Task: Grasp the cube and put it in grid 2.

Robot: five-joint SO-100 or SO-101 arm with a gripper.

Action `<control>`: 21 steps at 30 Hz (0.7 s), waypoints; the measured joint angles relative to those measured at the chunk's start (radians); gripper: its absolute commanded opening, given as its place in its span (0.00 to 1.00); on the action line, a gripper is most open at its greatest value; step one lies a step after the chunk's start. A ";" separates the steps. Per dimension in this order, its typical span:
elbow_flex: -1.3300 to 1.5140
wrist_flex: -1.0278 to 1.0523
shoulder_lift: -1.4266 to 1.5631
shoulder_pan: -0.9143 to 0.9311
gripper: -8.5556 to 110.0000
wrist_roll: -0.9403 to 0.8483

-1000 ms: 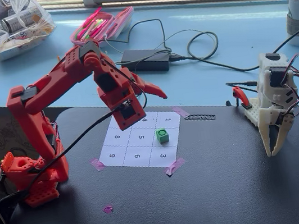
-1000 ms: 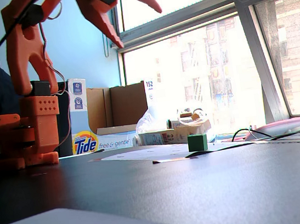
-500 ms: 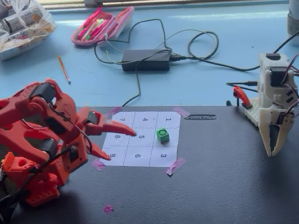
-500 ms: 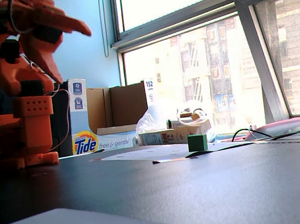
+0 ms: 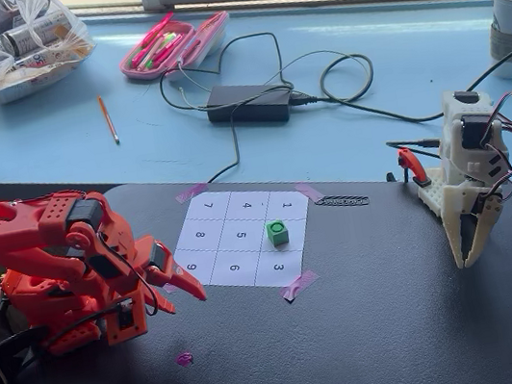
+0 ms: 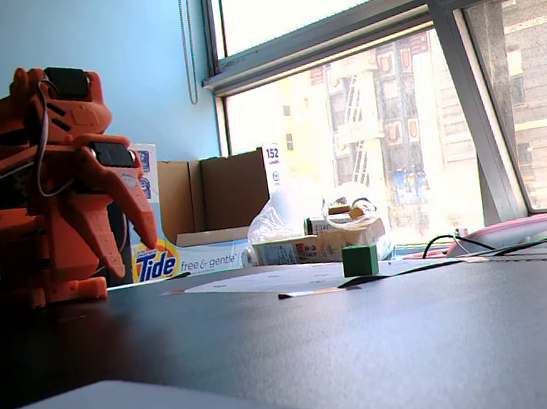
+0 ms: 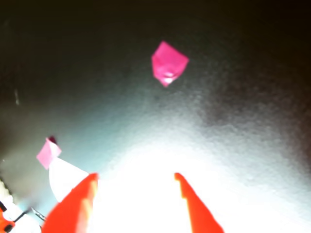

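A: Fingers [image 5: 183,295] spread apart and empty, at the left of a fixed view; the red arm [image 5: 58,267] is folded low over its base, tips angled down toward the dark tabletop [image 5: 385,327]. Wrist view agrees: two red fingers [image 7: 136,204] with bare tabletop between them, a pink tape scrap [image 7: 168,63] ahead, a corner of white paper at lower left.

B: Cube position?

A: Moving right, the cube [image 5: 278,232] sits on the numbered sheet [image 5: 217,239], in the right-hand column, middle cell, between the printed 1 and 3. That cell should be grid 2 [image 5: 290,244]; the cube hides the digit. In the low fixed view the cube [image 6: 360,260] stands upright on the paper, well apart from the arm [image 6: 59,182].

B: So which step is in hand?

A: Judged: placement looks complete, arm in a rest pose. Cube lies within one cell, nothing touching it. Farther right, a white arm [image 5: 467,173] stands idle, its own fingers hanging down, clear of the sheet.

B: Next move?

A: If the run is over, none. If the cube had to be regrasped, the arm would need to unfold and reach rightward across the sheet, lower the open fingers on either side of the cube, and avoid dragging the paper. Exact centring within the cell cannot be confirmed from these angles.
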 measured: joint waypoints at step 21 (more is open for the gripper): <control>0.146 0.107 0.233 0.038 0.07 0.035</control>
